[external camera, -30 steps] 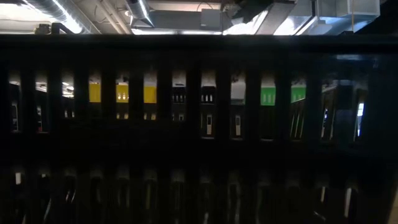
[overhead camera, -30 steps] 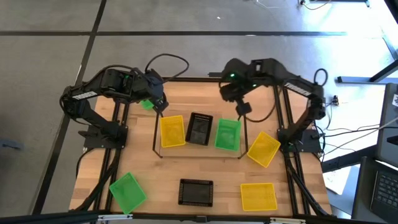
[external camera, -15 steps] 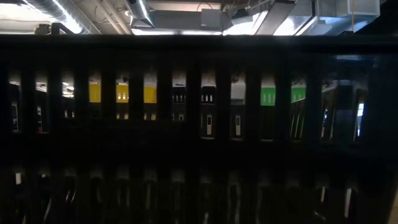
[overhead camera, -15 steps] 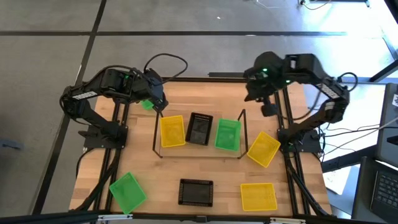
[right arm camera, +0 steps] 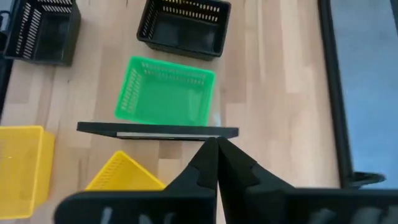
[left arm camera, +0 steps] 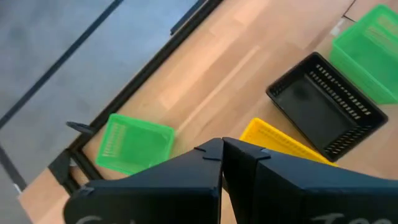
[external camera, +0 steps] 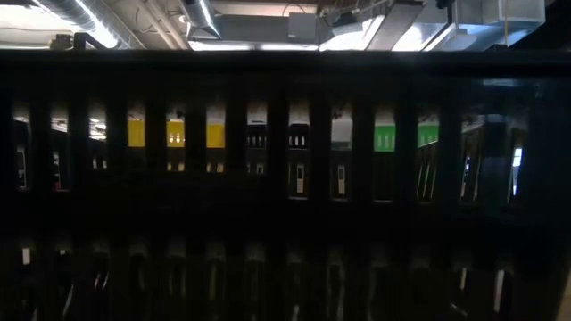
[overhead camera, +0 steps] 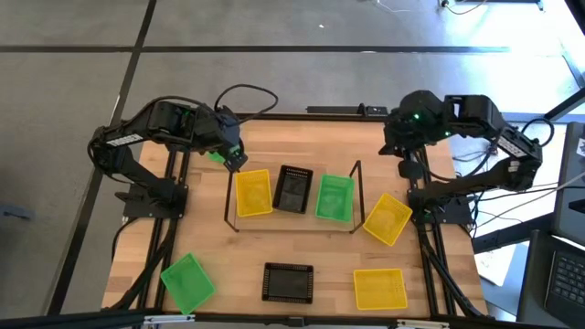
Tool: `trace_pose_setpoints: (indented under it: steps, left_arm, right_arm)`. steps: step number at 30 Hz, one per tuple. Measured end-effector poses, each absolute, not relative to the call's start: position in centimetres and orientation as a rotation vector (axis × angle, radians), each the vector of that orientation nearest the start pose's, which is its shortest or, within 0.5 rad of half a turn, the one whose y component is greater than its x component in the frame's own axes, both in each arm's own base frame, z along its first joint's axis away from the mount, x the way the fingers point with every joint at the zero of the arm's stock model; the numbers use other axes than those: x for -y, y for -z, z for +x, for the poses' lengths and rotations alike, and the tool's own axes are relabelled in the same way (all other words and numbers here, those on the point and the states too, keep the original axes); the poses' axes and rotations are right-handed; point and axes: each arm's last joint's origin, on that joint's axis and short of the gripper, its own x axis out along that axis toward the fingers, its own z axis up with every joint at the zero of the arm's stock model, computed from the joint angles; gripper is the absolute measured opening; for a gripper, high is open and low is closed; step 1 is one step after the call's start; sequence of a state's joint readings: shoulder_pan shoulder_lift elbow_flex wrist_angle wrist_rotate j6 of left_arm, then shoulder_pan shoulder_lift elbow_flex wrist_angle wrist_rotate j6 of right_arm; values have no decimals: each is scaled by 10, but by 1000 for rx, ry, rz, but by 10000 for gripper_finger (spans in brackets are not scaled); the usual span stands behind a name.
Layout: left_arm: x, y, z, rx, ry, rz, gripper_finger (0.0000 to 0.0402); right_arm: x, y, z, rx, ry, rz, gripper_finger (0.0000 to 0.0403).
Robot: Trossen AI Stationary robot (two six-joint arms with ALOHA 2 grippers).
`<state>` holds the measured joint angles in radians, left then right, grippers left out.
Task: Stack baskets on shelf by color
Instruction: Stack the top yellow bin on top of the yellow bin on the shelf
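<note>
Centrally, shelf (overhead camera: 294, 222) holds 3 baskets; right gripper (overhead camera: 408, 167) beyond its end.

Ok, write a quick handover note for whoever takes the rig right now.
Left tool: shut, empty, near the shelf's far left corner.
Right tool: shut, empty, beyond the shelf's right end.
On the shelf: yellow basket, black basket, green basket, one of each.
Loose on the table: two yellow, one black, two green.
Done: one per colour placed. Left: stack the five loose ones by colour.
</note>
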<state>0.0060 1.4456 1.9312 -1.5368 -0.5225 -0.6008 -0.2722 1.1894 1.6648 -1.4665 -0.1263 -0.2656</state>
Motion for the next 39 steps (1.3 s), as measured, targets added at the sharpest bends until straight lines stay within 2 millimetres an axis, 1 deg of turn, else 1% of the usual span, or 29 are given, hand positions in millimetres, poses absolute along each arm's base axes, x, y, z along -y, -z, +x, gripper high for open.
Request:
trace_pose_setpoints:
  steps: [3, 6, 8, 10, 16, 22, 27, 30, 32, 37, 39]
  left_arm:
    - [-13, -452, 222, -847, -734, -287, 0]
    - [-8, -451, 223, -885, -648, -290, 0]
    - [-3, -451, 223, -913, -580, -272, 0]
    - [1, -451, 223, -920, -548, -256, 0]
    - [6, -451, 223, -913, -542, -252, 0]
    - [6, -451, 223, -905, -557, -278, 0]
    - [6, -451, 223, -907, -553, -270, 0]
    - [6, -451, 223, -908, -552, -267, 0]
    - [6, -451, 223, -908, -552, -267, 0]
    - [6, -451, 223, -906, -556, -274, 0]
    - [6, -451, 223, -906, -556, -274, 0]
  right_arm:
    - [37, -427, 153, -989, -10, -11, 0]
    - [31, -423, 147, -989, -17, 28, 0]
    - [28, -421, 146, -992, -22, 49, 0]
    - [25, -419, 147, -999, -30, 62, 0]
    - [22, -413, 150, -1021, -9, 170, 0]
    - [23, -399, 152, -1095, 105, 365, 3]
    - [23, -385, 153, -1167, 138, 427, 34]
    - [24, -373, 154, -1217, 165, 463, 59]
    - [23, -362, 152, -1287, 200, 503, 69]
    - [24, -325, 150, -1431, 399, 677, 74]
    - [23, -310, 149, -1486, 427, 703, 74]
